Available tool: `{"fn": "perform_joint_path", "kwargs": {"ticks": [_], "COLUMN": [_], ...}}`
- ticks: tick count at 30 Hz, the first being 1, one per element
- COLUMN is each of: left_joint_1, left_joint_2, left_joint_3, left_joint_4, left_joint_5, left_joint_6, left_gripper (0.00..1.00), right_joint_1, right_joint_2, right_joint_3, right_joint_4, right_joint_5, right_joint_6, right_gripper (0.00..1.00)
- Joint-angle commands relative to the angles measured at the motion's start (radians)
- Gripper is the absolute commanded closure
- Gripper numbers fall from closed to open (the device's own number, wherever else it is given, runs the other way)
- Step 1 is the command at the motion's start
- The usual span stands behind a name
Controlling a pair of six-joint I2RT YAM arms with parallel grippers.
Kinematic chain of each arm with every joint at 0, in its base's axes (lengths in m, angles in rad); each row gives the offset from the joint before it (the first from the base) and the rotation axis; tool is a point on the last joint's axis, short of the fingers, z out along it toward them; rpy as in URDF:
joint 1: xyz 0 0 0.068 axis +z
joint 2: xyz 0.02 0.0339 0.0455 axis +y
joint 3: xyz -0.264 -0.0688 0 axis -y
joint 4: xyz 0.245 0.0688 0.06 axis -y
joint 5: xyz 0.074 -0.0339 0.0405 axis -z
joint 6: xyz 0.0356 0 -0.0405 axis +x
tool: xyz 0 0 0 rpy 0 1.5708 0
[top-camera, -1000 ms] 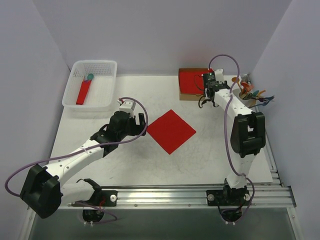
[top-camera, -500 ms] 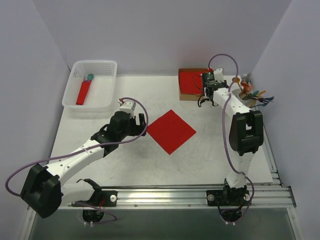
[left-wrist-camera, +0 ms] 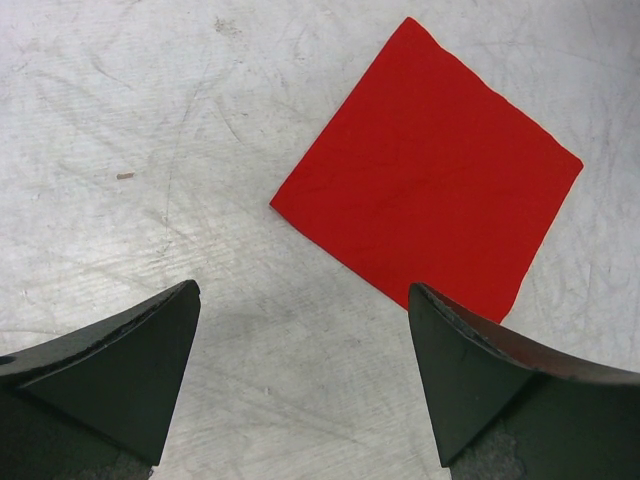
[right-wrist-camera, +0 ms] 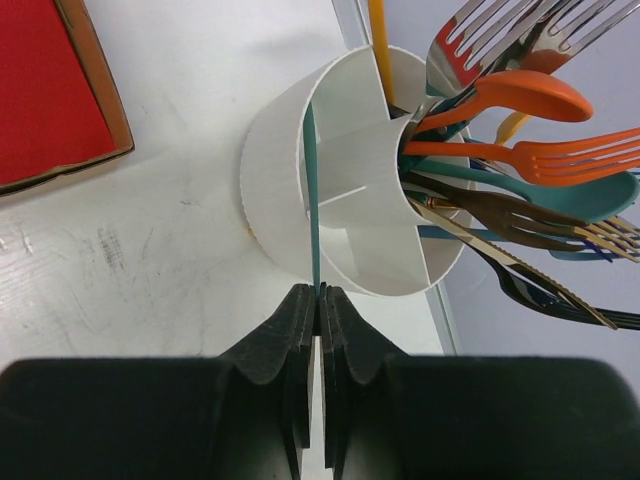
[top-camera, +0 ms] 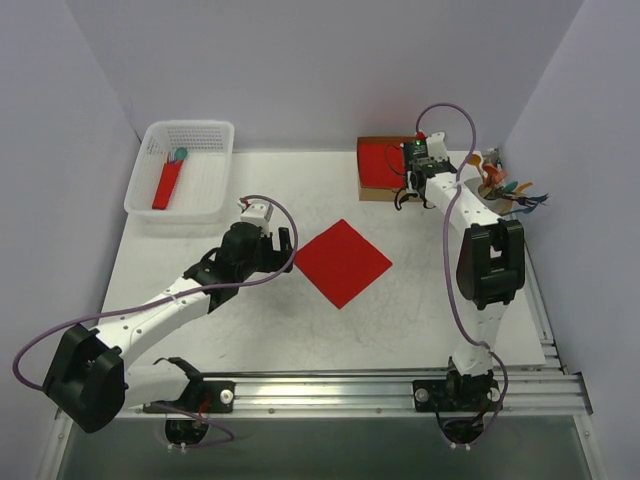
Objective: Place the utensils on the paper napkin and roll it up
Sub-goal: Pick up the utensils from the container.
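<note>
The paper napkin (top-camera: 341, 262) (left-wrist-camera: 430, 170) lies flat as a red square mid-table, with nothing on it. My left gripper (top-camera: 284, 242) (left-wrist-camera: 303, 290) hovers just left of it, open and holding nothing. My right gripper (top-camera: 406, 199) (right-wrist-camera: 321, 292) is beside the white cup (top-camera: 487, 196) (right-wrist-camera: 300, 200), shut on a thin teal cutlery piece (right-wrist-camera: 312, 190) seen edge-on. That piece runs from the jaws across the cup's rim. The cup holds several utensils: orange (right-wrist-camera: 520, 95), teal, silver and dark (right-wrist-camera: 545, 292) pieces. No utensil is on the napkin.
A brown cardboard box with a red stack (top-camera: 383, 163) (right-wrist-camera: 50, 90) sits left of the cup at the back. A white basket (top-camera: 205, 175) at the back left holds a red roll (top-camera: 166, 186) with a teal spoon head. The table's right edge runs just past the cup.
My right gripper has closed on the thin teal piece and shifted slightly back and left. The left arm and the napkin have not moved.
</note>
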Motion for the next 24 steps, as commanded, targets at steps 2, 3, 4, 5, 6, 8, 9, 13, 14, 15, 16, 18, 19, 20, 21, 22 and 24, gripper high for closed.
{"fn": "perform_joint_path", "kwargs": {"ticks": [2,3,4,5,6,8,9,13,14,15,16,18,19,20,21,22,24], "left_joint_1": [0.005,0.005,0.005,0.005,0.005,0.005,0.005,0.005,0.005,0.005,0.005,0.005,0.005,0.005,0.005,0.005,0.005], "left_joint_2": [0.007,0.006,0.007,0.004,0.004,0.000,-0.002,-0.011,-0.014,-0.017,-0.017,-0.026,-0.029,-0.040,-0.046,-0.052,-0.078], "left_joint_3": [0.021,0.023,0.020,0.020,0.020,0.020,0.018,0.014,0.014,0.015,0.014,0.009,0.009,0.006,0.000,-0.006,-0.023], "left_joint_4": [0.037,0.036,0.035,0.035,0.035,0.037,0.036,0.034,0.032,0.034,0.034,0.037,0.039,0.042,0.049,0.054,0.081], "left_joint_5": [0.009,0.010,0.009,0.009,0.007,0.006,0.004,0.000,0.000,-0.002,-0.006,-0.008,-0.008,-0.006,-0.005,-0.002,0.012], "left_joint_6": [0.015,0.015,0.015,0.015,0.015,0.015,0.015,0.018,0.019,0.021,0.024,0.026,0.026,0.027,0.027,0.027,0.032], "left_gripper": [0.06,0.06,0.06,0.06,0.06,0.06,0.06,0.06,0.06,0.06,0.06,0.06,0.06,0.06,0.06,0.06,0.06], "right_joint_1": [-0.004,-0.002,0.001,0.002,0.005,0.009,0.010,0.021,0.027,0.029,0.030,0.035,0.038,0.042,0.050,0.055,0.071], "right_joint_2": [-0.005,-0.007,-0.010,-0.012,-0.015,-0.024,-0.028,-0.065,-0.073,-0.081,-0.096,-0.117,-0.122,-0.127,-0.140,-0.150,-0.180], "right_joint_3": [0.040,0.043,0.046,0.054,0.058,0.068,0.071,0.104,0.115,0.138,0.155,0.203,0.219,0.236,0.253,0.272,0.281], "right_joint_4": [-0.054,-0.059,-0.076,-0.084,-0.090,-0.111,-0.119,-0.174,-0.189,-0.203,-0.231,-0.268,-0.309,-0.335,-0.353,-0.381,-0.406], "right_joint_5": [0.016,0.013,0.013,0.015,0.021,0.021,0.022,0.015,0.005,-0.007,-0.024,-0.074,-0.082,-0.094,-0.102,-0.110,-0.151], "right_joint_6": [0.011,0.018,0.021,0.024,0.031,0.039,0.042,0.064,0.068,0.071,0.073,0.090,0.096,0.116,0.123,0.133,0.155], "right_gripper": [1.00,1.00,1.00,1.00,1.00,1.00,1.00,1.00,1.00,1.00,1.00,1.00,1.00,1.00,1.00,1.00,1.00]}}
